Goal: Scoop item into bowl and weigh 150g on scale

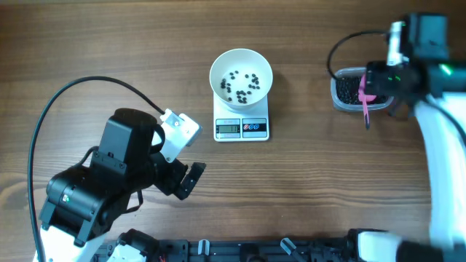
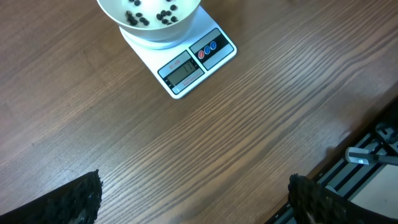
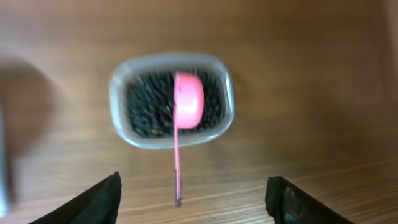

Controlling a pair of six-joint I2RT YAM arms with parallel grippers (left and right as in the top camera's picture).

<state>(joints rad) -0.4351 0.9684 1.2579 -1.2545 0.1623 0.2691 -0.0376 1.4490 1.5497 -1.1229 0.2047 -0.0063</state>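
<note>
Progress was judged slight: only a thin scatter of small round black beads was seen in the round white bowl, which was set on the small white rectangular digital scale at upper centre of the overhead view, its display too small to be read. The bulk was held in the clear rounded plastic tub at upper right, where the pink plastic scoop was laid on the heap, gripped by nothing, beneath the widely parted jaws of the right gripper. The left gripper was spread wide and empty at lower left, and many more scoops were judged to be needed.
</note>
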